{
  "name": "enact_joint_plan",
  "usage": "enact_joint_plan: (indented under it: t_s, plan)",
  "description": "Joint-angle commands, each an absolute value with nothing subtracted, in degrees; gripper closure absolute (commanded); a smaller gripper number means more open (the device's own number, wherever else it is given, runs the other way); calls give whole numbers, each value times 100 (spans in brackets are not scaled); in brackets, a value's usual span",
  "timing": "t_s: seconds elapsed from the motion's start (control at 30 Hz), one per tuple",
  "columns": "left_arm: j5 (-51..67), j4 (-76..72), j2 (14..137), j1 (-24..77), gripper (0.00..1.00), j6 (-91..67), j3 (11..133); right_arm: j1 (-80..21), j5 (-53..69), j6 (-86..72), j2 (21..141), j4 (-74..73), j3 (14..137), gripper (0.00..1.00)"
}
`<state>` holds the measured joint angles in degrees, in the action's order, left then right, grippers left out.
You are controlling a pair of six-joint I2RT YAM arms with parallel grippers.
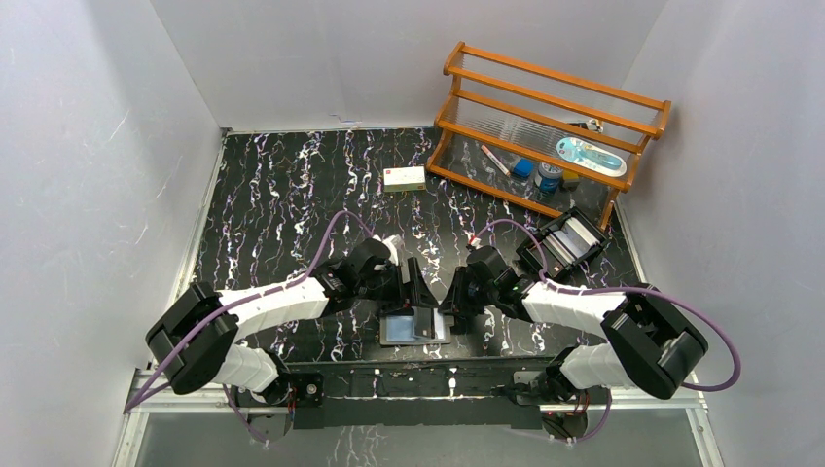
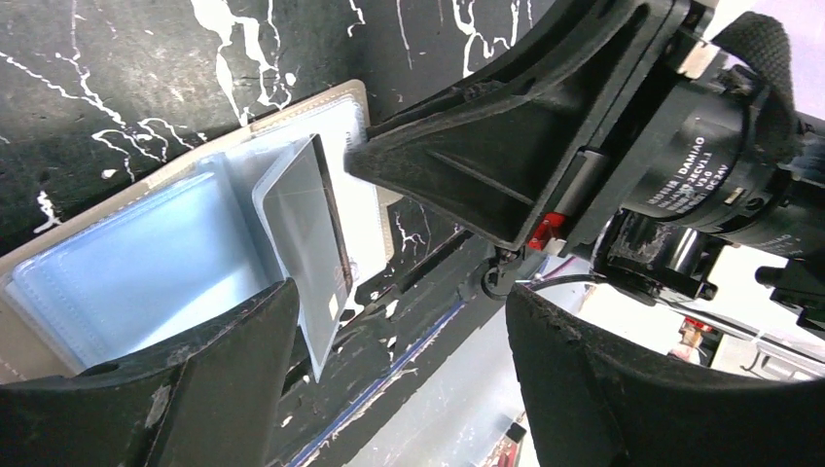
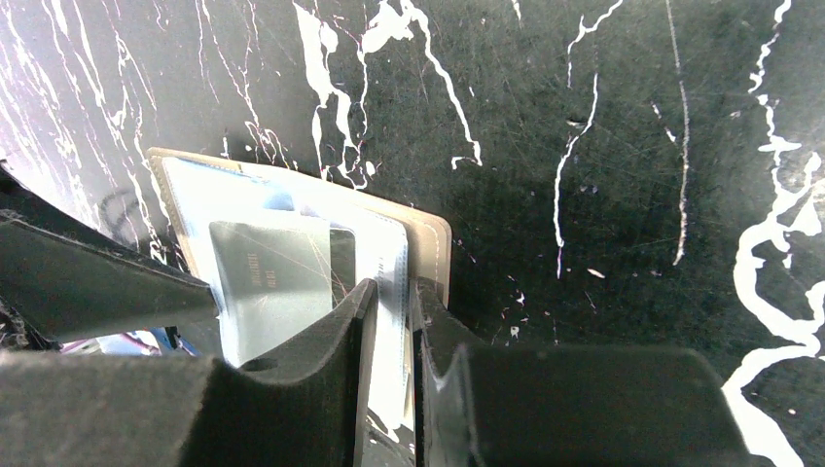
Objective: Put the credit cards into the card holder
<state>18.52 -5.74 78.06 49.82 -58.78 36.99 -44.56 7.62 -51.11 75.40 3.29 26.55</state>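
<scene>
The card holder [image 1: 409,329] lies open near the table's front edge, its light blue sleeves [image 2: 146,263] facing up. A grey credit card [image 2: 306,243] stands tilted with its lower part in one of the sleeves, and it also shows in the right wrist view [image 3: 272,277]. My left gripper [image 2: 401,302] is open just above and beside the card, with nothing between its fingers. My right gripper [image 3: 394,287] is shut on the card holder's right edge [image 3: 428,243], a pale sleeve strip pinched between its jaws. In the top view the left gripper [image 1: 416,292] and the right gripper [image 1: 455,309] meet over the holder.
A black open-topped tray [image 1: 569,241] with pale cards in it stands to the right behind my right arm. A white box with a red mark [image 1: 404,178] lies further back. A wooden rack [image 1: 550,126] with small items fills the back right. Grey walls enclose the table.
</scene>
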Motion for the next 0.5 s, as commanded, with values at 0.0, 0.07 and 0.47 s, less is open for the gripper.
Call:
enact_joint_plan:
  t_s: [0.0,0.07,0.47]
  plan:
    - [2140,-961,7702,4982,24,-5961,3695,-4499,564,-5024,7721,187,2754,73]
    - [2240,-1180,7784,4980,24,-6019,3652,-4500,559,-5004,7730,176,2773,73]
    - [2337,-1522,7926,4990,22,-5977,3744,-4509,652,-4904,7824,88,2853,71]
